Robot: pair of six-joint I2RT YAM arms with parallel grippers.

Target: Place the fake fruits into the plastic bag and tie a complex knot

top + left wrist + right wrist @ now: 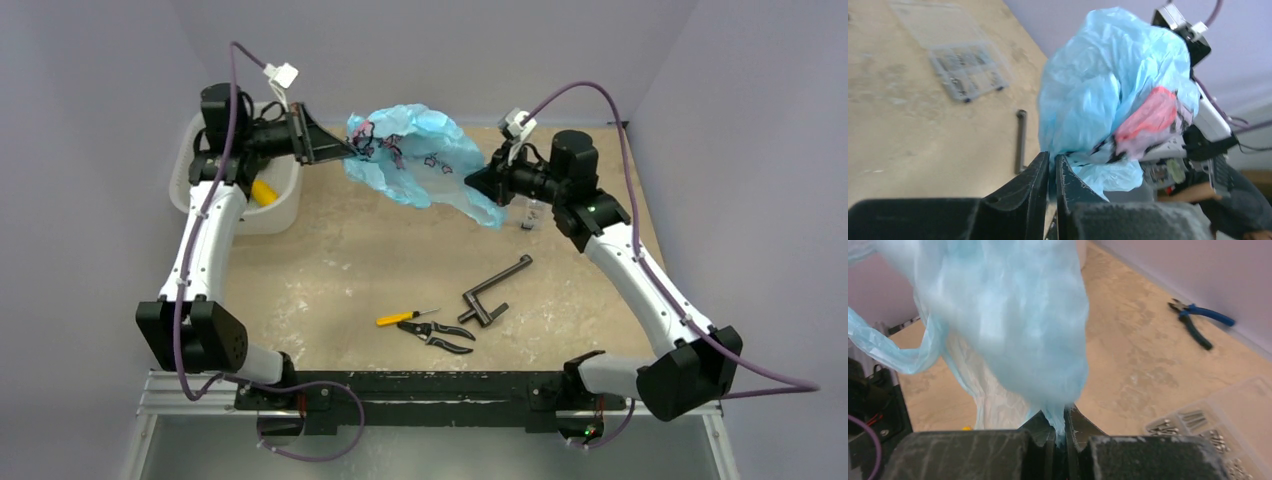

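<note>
Bagging looked unstarted: your left fingers (1023,195) and right fingers (1083,432) each pinched the thin light-blue plastic bag (420,155) aloft; next, you needed its mouth spread.

Between left gripper (352,152) and right gripper (470,181), the plastic bag (420,160); pliers (437,333) before it.

Thin, crinkled, translucent light-blue film is seen in the plastic bag (415,160). The table (330,260) is finished matt, in mottled beige. The left gripper (1052,165) is moulded in grainy matt black plastic, the tub (283,208) at the far left corner in smooth white plastic.
</note>
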